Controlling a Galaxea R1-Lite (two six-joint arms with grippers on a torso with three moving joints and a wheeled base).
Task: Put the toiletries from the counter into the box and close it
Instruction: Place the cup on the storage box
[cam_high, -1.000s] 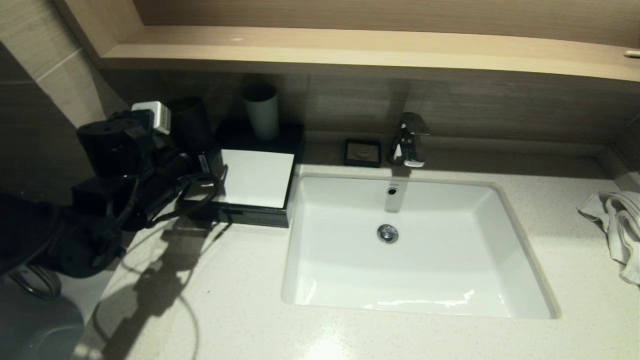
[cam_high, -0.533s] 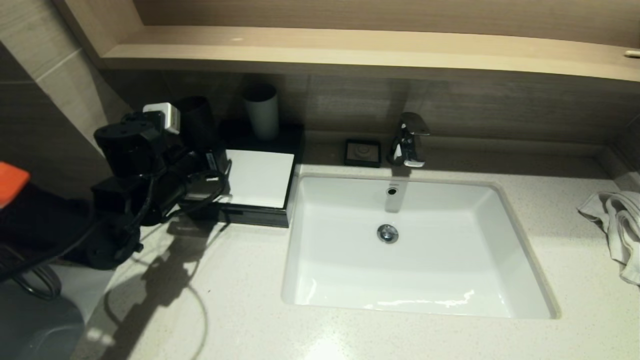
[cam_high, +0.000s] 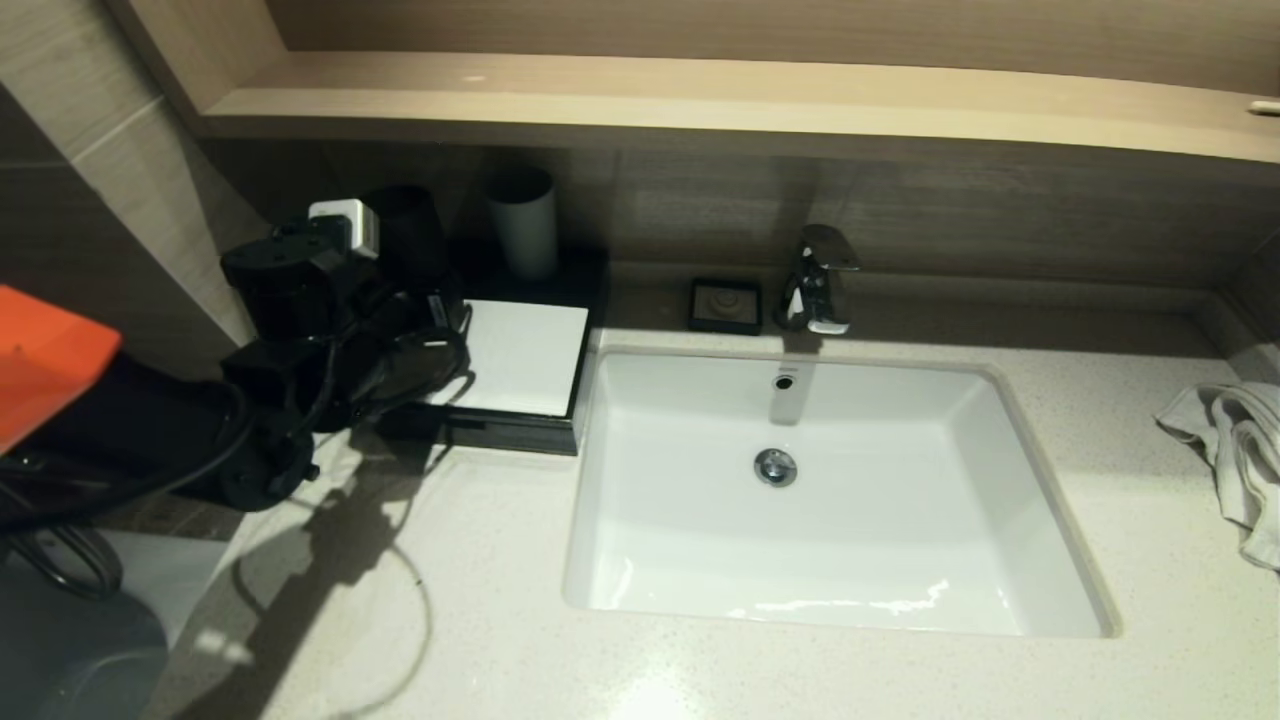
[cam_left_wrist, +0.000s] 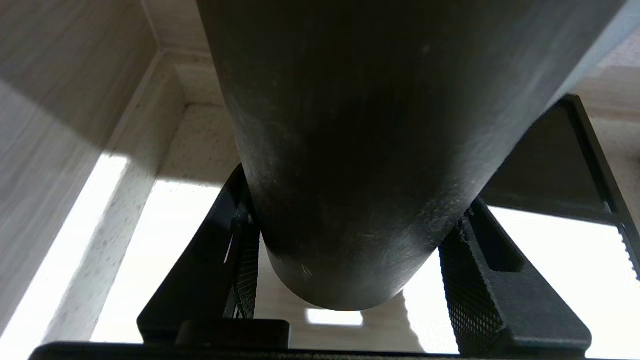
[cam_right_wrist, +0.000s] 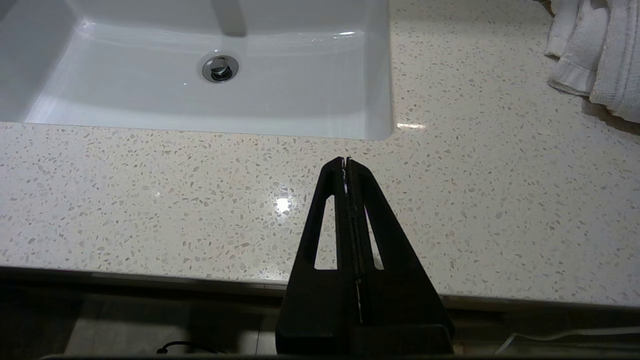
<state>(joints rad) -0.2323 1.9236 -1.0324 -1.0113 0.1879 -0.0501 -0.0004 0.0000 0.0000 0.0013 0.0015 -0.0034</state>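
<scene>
One speckled counter (cam_high: 800, 670) w/ inset white sink (cam_high: 830, 500), wood shelf (cam_high: 700, 100) above.

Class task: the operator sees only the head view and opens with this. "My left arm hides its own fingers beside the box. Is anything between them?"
Observer: Yes. In the left wrist view the left gripper has its fingers pressed on either side of a dark cup.
Operator: I see no right arm. Where is its gripper?
Observer: The right wrist view shows the right gripper shut, over the counter near its front edge, in front of the sink.
Operator: Any toiletries near it?
Observer: None show in that view. Only a white towel lies on the counter there.
</scene>
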